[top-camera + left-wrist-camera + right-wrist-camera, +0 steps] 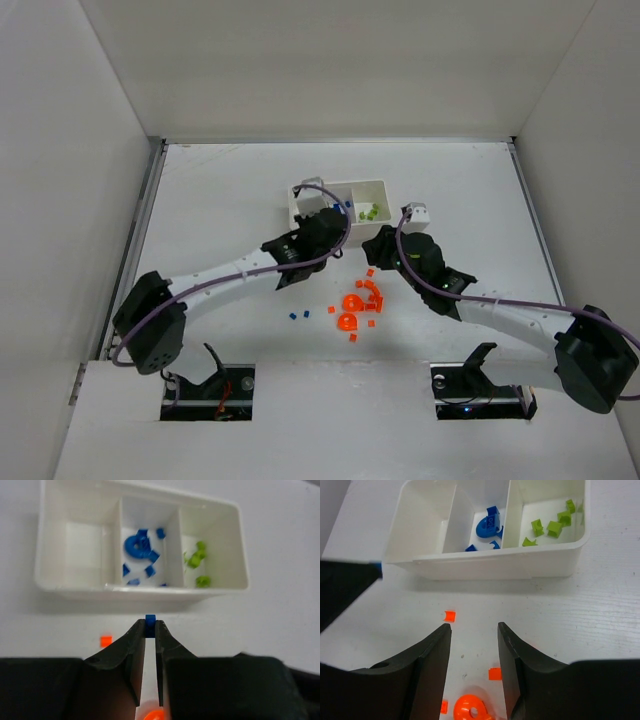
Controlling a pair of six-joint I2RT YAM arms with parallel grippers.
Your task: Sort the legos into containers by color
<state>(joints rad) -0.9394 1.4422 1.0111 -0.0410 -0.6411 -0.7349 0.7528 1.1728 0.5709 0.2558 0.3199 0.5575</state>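
Slip risk: blue brick pinched by its edge

The left gripper (150,627) is closed on a small blue brick (150,619), held only at the very fingertips, just short of the tray's (140,592) near wall. So thin a hold could let the brick twist free and fall outside the tray. A release off-line could land it among the green bricks (197,560) instead of in the middle compartment (150,512). The right gripper (474,630), jaws apart and holding nothing, hangs near the tray over orange legos (472,710); the arms could crowd each other.
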